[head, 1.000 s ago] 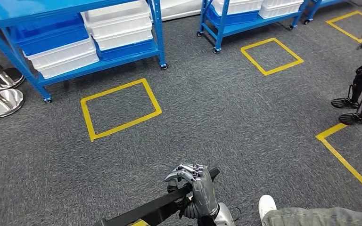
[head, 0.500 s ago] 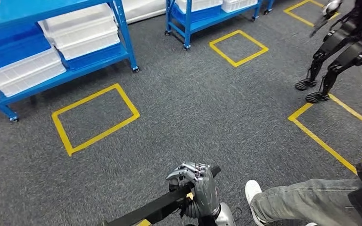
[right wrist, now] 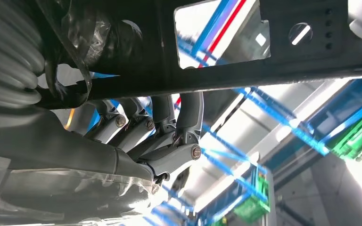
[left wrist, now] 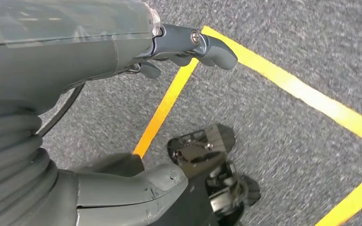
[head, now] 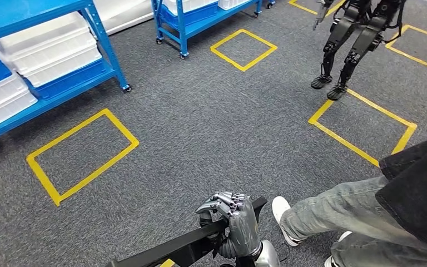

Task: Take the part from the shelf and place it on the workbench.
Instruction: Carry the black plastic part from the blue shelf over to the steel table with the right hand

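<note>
1. At the bottom centre of the head view, the right hand [head: 234, 222] has its fingers wrapped over a long black part [head: 184, 247]. The part runs from the hand down toward the lower left of the frame.
2. In the right wrist view, the right hand's fingers [right wrist: 169, 122] hook around the dark flat bar of the part [right wrist: 245, 70], which crosses the upper half of the frame. The bar has a rectangular cut-out and a round hole near the upper right. The hand is clenched on the part, which is held clear of the floor.
3. In the left wrist view, the left hand [left wrist: 122, 94] comes in from the left of the frame. Its thumb lies low and its dark fingers [left wrist: 202, 44] sit at the top, apart from the thumb, with nothing between them. The fingers are released.
4. Grey carpet [head: 211, 128] covers the floor, marked with yellow taped rectangles [head: 80, 153].
5. A blue shelf rack [head: 44, 67] stands at the upper left of the head view and holds white bins [head: 50, 47] and blue ones. A second blue rack on castors [head: 192, 19] stands at the top centre.
6. A dark humanoid robot [head: 350, 39] stands at the upper right, its feet beside a yellow rectangle.
7. A person's legs in grey jeans [head: 339, 208], with a white shoe [head: 281, 214], fill the lower right, just beside the right hand. A dark garment [head: 420, 189] hangs above the jeans.
</note>
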Robot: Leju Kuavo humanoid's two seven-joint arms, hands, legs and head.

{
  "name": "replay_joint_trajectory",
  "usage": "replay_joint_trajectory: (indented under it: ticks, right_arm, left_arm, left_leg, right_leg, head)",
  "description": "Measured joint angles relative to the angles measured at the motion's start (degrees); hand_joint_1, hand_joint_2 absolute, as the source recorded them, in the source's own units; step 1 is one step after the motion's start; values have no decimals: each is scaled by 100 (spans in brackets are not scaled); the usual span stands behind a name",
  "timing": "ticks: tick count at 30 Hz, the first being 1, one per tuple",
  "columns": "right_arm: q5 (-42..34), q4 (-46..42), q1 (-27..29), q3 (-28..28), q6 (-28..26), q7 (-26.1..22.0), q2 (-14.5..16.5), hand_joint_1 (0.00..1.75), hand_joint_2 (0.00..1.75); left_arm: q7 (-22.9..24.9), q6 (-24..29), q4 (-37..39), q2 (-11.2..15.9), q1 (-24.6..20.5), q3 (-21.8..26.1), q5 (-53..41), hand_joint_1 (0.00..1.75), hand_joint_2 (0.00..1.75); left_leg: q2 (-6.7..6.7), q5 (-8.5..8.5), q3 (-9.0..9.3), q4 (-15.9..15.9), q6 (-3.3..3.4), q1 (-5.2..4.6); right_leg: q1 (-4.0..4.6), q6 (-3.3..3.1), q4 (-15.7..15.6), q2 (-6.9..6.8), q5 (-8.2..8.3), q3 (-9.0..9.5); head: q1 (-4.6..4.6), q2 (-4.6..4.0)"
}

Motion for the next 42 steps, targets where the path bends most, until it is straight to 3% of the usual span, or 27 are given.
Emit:
replay_joint_trajectory:
  ticks: [1, 3, 5, 6, 7, 8, 9, 11, 12, 14, 16, 18, 20, 22, 23, 24, 25, 27, 29, 31, 33, 34, 36, 38, 39, 40, 42]
  right_arm:
    - [158, -39, 3, -7, -42, 103, -28, 175, 175]
    - [514, -130, -21, -56, -121, 371, -117, 175, 175]
    - [874, -203, -139, -203, -158, 727, -287, 175, 175]
    - [1002, -226, -241, -335, -133, 926, -419, 175, 175]
    - [1070, -241, -368, -507, -60, 1109, -578, 175, 175]
    - [1075, -251, -521, -724, 62, 1258, -763, 175, 175]
    - [1040, -253, -702, -948, 218, 1360, -954, 175, 175]
    - [928, -242, -1150, -1425, 614, 1490, -1346, 175, 175]
    - [871, -226, -1418, -1641, 830, 1546, -1535, 175, 175]
    - [787, -167, -2004, -2034, 1296, 1696, -1937, 175, 175]
    - [754, -86, -2581, -2324, 1681, 1824, -2340, 175, 175]
    - [759, -3, -3035, -2552, 1900, 1915, -2675, 175, 175]
    - [787, 79, -3419, -2680, 2073, 2052, -2909, 175, 175]
    - [797, 197, -3826, -2686, 2323, 2210, -3105, 175, 175]
    - [783, 272, -4036, -2675, 2453, 2271, -3209, 175, 175]
    - [767, 346, -4243, -2667, 2555, 2312, -3314, 175, 175]
    - [753, 410, -4433, -2663, 2623, 2340, -3408, 175, 175]
    - [746, 497, -4731, -2655, 2662, 2361, -3542, 175, 175]
    - [759, 569, -4950, -2618, 2683, 2400, -3616, 175, 175]
    - [771, 652, -5140, -2564, 2723, 2470, -3694, 175, 175]
    - [762, 732, -5318, -2526, 2762, 2533, -3780, 175, 175]
    - [746, 768, -5388, -2513, 2769, 2546, -3809, 175, 175]
    - [697, 832, -5425, -2485, 2741, 2533, -3836, 175, 175]
    - [659, 885, -5359, -2464, 2670, 2501, -3853, 175, 175]
    - [651, 908, -5323, -2462, 2634, 2486, -3866, 175, 175]
    - [647, 927, -5295, -2462, 2606, 2471, -3880, 175, 175]
    - [637, 951, -5259, -2462, 2576, 2445, -3894, 175, 175]
  left_arm:
    - [9, -5, 0, 1, -8, -9, -16, 0, 175]
    - [29, -25, 0, 1, -21, -25, -60, 0, 175]
    - [54, -60, 0, 2, -26, -44, -110, 0, 175]
    - [70, -81, 0, 2, -26, -59, -131, 0, 175]
    - [81, -101, 0, 2, -25, -77, -149, 0, 175]
    - [89, -120, 0, 2, -26, -99, -163, 0, 175]
    - [92, -138, 0, 2, -31, -120, -172, 0, 175]
    - [93, -170, 0, 2, -52, -155, -188, 0, 175]
    - [95, -181, 0, 3, -63, -164, -194, 0, 175]
    - [112, -195, 0, 5, -91, -183, -205, 0, 175]
    - [129, -200, 0, 6, -116, -211, -213, 0, 175]
    - [134, -204, 0, 1, -128, -250, -220, 0, 175]
    - [139, -215, 0, -6, -130, -285, -224, 0, 175]
    - [150, -225, 0, -9, -129, -302, -226, 0, 175]
    - [156, -228, 0, -10, -131, -307, -227, 0, 175]
    - [162, -229, 0, -10, -134, -312, -227, 0, 175]
    - [166, -232, 0, -11, -138, -319, -227, 0, 175]
    - [170, -238, 0, -11, -142, -334, -227, 0, 175]
    - [174, -247, 0, -12, -153, -346, -226, 0, 175]
    - [182, -262, 0, -18, -171, -357, -224, 0, 175]
    - [187, -273, 0, -26, -189, -378, -222, 0, 175]
    - [188, -274, 0, -30, -195, -391, -221, 0, 175]
    - [191, -274, 0, -37, -197, -412, -217, 0, 175]
    - [201, -269, 0, -43, -190, -421, -214, 0, 175]
    - [205, -266, 0, -44, -187, -425, -213, 0, 175]
    - [210, -263, 0, -46, -186, -429, -211, 0, 175]
    - [214, -255, 0, -45, -188, -437, -207, 0, 175]
  left_leg:
    - [0, -27, 7, 9, -29, 8]
    - [-206, -217, -82, 240, -77, 29]
    - [-499, -578, -396, 910, -100, 45]
    - [-565, -726, -592, 1308, -107, 47]
    - [-591, -784, -739, 1591, -109, 48]
    - [-602, -725, -797, 1675, -105, 48]
    - [-614, -556, -748, 1527, -97, 50]
    - [-770, -130, -453, 815, -61, 63]
    - [-881, -6, -330, 490, -40, 71]
    - [-1017, 40, -253, 228, 7, 64]
    - [-930, 84, -265, 175, 82, 56]
    - [-819, 155, -246, 85, 179, 62]
    - [-695, 183, -230, 41, 233, 49]
    - [-555, 168, -232, 48, 248, 28]
    - [-484, 153, -230, 54, 249, 22]
    - [-419, 133, -220, 60, 244, 19]
    - [-361, 108, -199, 65, 233, 18]
    - [-266, 47, -147, 74, 184, 2]
    - [-178, 3, -121, 84, 130, -37]
    - [-65, -28, -114, 84, 87, -65]
    - [-142, -149, -155, 201, 44, -56]
    - [-263, -283, -257, 424, 30, -45]
    - [-518, -611, -634, 1174, 35, -25]
    - [-592, -729, -998, 1774, 48, -22]
    - [-605, -621, -1053, 1781, 62, -23]
    - [-635, -406, -1001, 1560, 85, -24]
    - [-885, 82, -730, 811, 158, -14]
  right_leg:
    - [-13, -31, -20, 59, 12, 1]
    - [-52, -103, -74, 170, 51, 11]
    - [-65, -148, -91, 282, 76, 2]
    - [-61, -156, -85, 348, 82, -9]
    - [-57, -159, -74, 420, 86, -17]
    - [-56, -158, -58, 495, 87, -24]
    - [-57, -154, -38, 571, 87, -27]
    - [-61, -123, 11, 715, 83, -43]
    - [-61, -90, 43, 783, 86, -70]
    - [-82, 6, 73, 899, 122, -162]
    - [-118, 106, 58, 988, 172, -236]
    - [-114, 166, 197, 809, 85, -325]
    - [-102, 198, 769, 483, -219, -607]
    - [-119, 227, 1478, 344, -481, -977]
    - [-130, 237, 1620, 323, -474, -1060]
    - [-139, 244, 1537, 305, -355, -1024]
    - [-146, 247, 1231, 270, -148, -869]
    - [-109, 232, 454, 42, 184, -471]
    - [-51, 169, 89, -129, 240, -302]
    - [-39, 92, 68, -49, 218, -321]
    - [-59, 27, 52, 68, 219, -324]
    - [-70, -7, 41, 123, 221, -313]
    - [-61, -52, 36, 237, 213, -298]
    - [-41, -64, 38, 377, 207, -287]
    - [-32, -66, 41, 452, 205, -278]
    - [-27, -67, 44, 533, 200, -264]
    - [-29, -57, 53, 685, 187, -247]
  head:
    - [0, 0]
    - [-2, -1]
    - [-4, -1]
    - [-4, -2]
    - [-4, -1]
    - [-4, -1]
    - [-4, -1]
    - [-4, 0]
    - [-3, 0]
    - [-4, 0]
    - [-5, 0]
    - [2, 0]
    - [9, 0]
    - [9, 0]
    - [9, 0]
    - [9, 0]
    - [9, 0]
    - [10, 0]
    - [8, 0]
    - [4, -1]
    - [4, -1]
    - [4, -1]
    - [4, -1]
    - [4, 0]
    - [4, 0]
    - [4, 0]
    - [6, 0]
